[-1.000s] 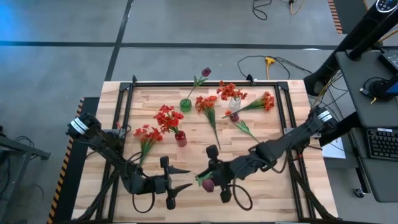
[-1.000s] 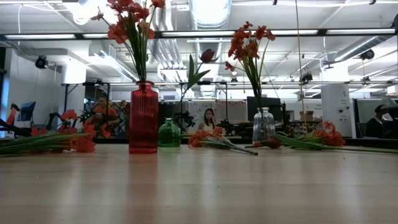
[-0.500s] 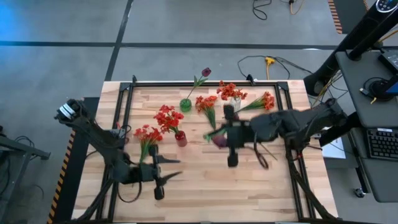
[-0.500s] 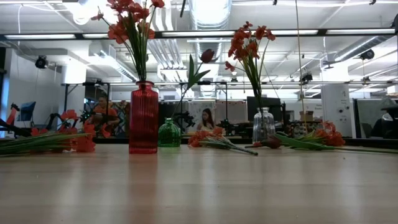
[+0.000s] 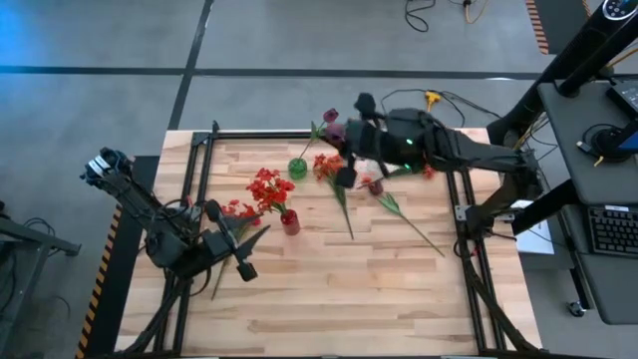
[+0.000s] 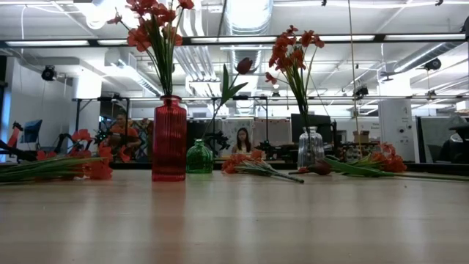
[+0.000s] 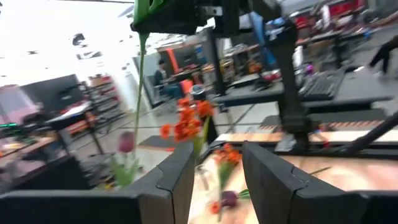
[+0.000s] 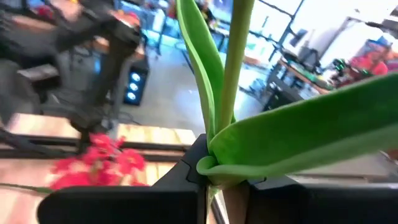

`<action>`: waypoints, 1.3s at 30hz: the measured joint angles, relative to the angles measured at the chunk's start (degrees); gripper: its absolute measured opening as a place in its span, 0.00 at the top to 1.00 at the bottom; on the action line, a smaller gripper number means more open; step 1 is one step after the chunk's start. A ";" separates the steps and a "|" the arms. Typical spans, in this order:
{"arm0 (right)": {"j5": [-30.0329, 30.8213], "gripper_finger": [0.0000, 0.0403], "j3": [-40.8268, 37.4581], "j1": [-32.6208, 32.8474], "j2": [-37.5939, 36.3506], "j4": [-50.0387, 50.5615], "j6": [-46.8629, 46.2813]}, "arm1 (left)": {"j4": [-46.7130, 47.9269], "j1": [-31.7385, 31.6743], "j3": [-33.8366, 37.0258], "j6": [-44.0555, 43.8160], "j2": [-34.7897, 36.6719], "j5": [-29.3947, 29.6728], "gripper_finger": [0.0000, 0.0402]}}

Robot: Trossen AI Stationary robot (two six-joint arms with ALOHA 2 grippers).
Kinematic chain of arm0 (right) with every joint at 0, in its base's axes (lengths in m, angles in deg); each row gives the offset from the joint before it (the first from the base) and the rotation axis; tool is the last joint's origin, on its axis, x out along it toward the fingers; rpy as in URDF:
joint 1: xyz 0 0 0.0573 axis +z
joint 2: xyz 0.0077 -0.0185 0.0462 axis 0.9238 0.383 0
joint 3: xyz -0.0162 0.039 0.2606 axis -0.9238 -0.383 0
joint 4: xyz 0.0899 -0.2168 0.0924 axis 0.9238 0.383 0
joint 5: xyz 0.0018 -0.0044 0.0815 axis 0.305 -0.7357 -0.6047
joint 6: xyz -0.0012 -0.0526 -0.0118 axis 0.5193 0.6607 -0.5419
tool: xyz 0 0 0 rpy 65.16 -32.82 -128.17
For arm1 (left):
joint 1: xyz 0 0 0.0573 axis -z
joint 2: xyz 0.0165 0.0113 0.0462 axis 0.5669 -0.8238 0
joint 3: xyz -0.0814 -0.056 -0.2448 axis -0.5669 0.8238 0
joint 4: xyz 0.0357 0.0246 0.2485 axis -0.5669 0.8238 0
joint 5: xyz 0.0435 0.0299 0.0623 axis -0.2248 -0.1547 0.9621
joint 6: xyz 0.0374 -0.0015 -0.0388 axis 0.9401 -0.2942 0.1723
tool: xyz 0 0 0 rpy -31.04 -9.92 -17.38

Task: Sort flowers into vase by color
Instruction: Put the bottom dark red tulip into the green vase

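Note:
My right gripper [image 5: 339, 142] is shut on a purple flower's green stem, high over the table's far side beside the green vase [image 5: 297, 168]. That vase holds one purple bud [image 6: 244, 64]. The red vase [image 6: 169, 139] holds red blooms [image 5: 267, 187]. The clear vase [image 6: 311, 148] holds orange-red blooms [image 6: 292, 48]. Red flowers [image 5: 236, 213], orange-red flowers [image 5: 332, 170] and a purple bud with its stem [image 5: 375, 186] lie flat on the table. My left gripper [image 5: 257, 236] is open and empty at the table's left, next to the lying red flowers. My right gripper pinches the green stem where a long leaf joins it [image 8: 211, 163], between its two fingers. The stem [image 8: 239, 56] and the leaf [image 8: 298, 134] stand out past the fingers. In the left wrist view a thin stem [image 7: 142, 74] hangs below the gripper, clear of the table.
More orange-red flowers [image 5: 430, 168] lie at the far right, partly under the right arm. Black frame rails [image 5: 204, 189] run along the table's left, right and far edges. Bare wood [image 5: 349, 299] fills the near half. People sit in the room beyond the table [image 6: 243, 141].
My right gripper has swung from the table's near edge to its far edge, rising, with the purple flower still in its fingers. My left gripper has drawn back toward the table's left and far side and has stayed open.

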 joint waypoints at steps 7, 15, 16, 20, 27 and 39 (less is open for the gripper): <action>-0.29 0.96 5.00 -5.03 7.09 0.02 -0.20 | 0.18 0.00 0.02 3.37 0.12 1.75 0.71; -10.01 0.96 8.19 -10.61 12.73 -0.61 -2.09 | 0.18 0.09 0.02 3.72 0.09 8.05 0.71; -10.98 0.96 8.21 -11.37 13.10 -0.71 -2.21 | 0.18 0.11 0.02 3.71 0.09 9.34 0.71; -18.84 0.96 8.00 -14.51 14.70 -1.32 -2.35 | -0.03 0.44 0.04 3.64 0.09 11.75 0.71; -22.59 0.96 7.86 -16.30 17.90 -1.27 -0.31 | -0.04 1.63 -0.82 3.12 -0.20 11.74 0.71; -26.70 0.96 6.79 -17.54 19.49 -1.05 -0.04 | 0.06 8.12 -3.60 4.28 -0.61 11.92 0.71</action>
